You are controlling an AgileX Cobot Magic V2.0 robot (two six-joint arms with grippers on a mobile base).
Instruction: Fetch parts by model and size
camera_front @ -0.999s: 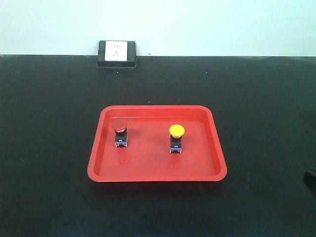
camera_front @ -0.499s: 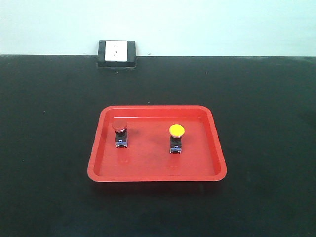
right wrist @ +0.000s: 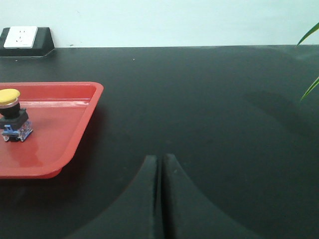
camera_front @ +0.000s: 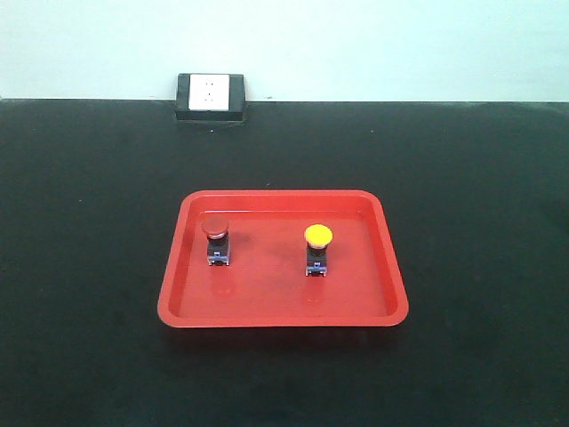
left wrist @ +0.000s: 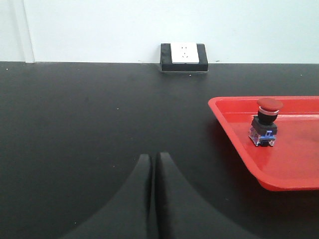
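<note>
while both arms are hanging back off the near edge of the matte black tabletop (camera_front: 89, 267), a shallow red plastic tray with rounded corners (camera_front: 283, 318) is sitting near the middle of it, long side facing the front camera. two parts are standing upright inside the tray, well apart from each other. the red mushroom-head push-button switch on a black-and-blue contact base (camera_front: 216, 242) is occupying the left half, closer to the left wall than to the centre. the yellow mushroom-head push-button switch on a matching black-and-blue base (camera_front: 318, 249) is standing right of centre, slightly nearer than the red one. neither is touching a tray wall.

the left gripper (left wrist: 152, 164) is showing in its wrist view as two black fingers pressed tip to tip, nothing between them, pointing out over bare tabletop left of the tray. the right gripper (right wrist: 160, 163) is looking the same in its own view: fingers meeting with only a hairline seam, gripping nothing, aimed over tabletop right of the tray.

a black-framed white wall socket (camera_front: 211, 95) is sitting at the far edge where the table is meeting the pale wall. thin green leaf tips (right wrist: 310, 35) are poking in at the far right of the right wrist view.
</note>
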